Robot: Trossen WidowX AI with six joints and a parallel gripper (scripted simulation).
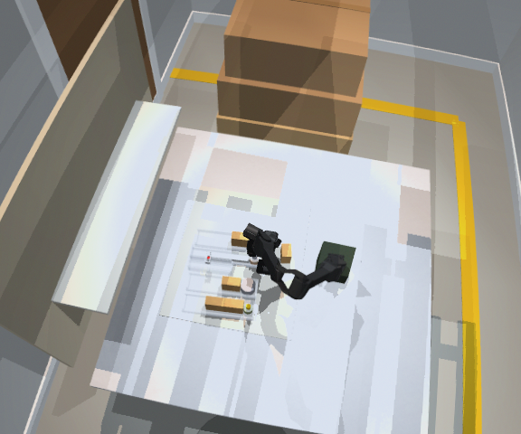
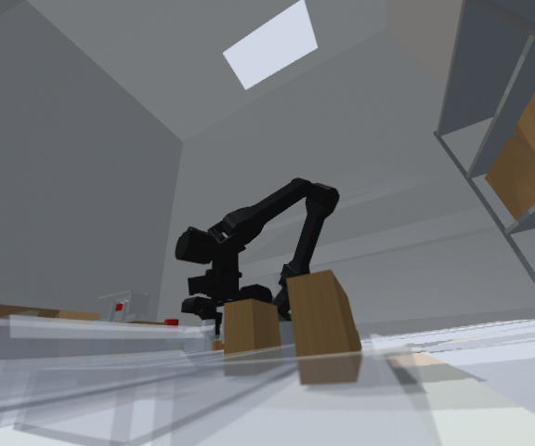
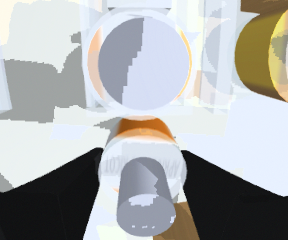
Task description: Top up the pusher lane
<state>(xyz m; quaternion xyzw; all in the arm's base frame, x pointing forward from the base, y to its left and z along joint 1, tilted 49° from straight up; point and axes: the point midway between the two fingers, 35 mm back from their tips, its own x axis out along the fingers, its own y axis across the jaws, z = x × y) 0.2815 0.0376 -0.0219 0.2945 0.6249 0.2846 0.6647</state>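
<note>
The loose jar (image 3: 144,146), with orange contents, a white label reading APRICOT and a narrow grey cap, stands just in front of the sprung lane. My gripper (image 3: 142,156) (image 1: 262,267) is shut on it, with one black finger against each side of the label. The jar in the lane (image 3: 144,62) (image 1: 253,259) shows a broad grey top and orange at its sides, directly ahead of the held jar. The pusher's red mark (image 1: 208,258) (image 2: 119,307) shows farther back along the lane. The low front stop and the held jar's base are hard to make out.
An olive jar (image 3: 254,57) stands in the neighbouring lane at the right in the wrist view. A wooden block (image 1: 286,253) (image 2: 324,326) (image 3: 176,225) stands near the gripper. Other lanes hold wooden blocks (image 1: 223,304) (image 1: 231,283), a wide grey-topped jar (image 1: 247,286) and a yellow-capped jar (image 1: 248,306).
</note>
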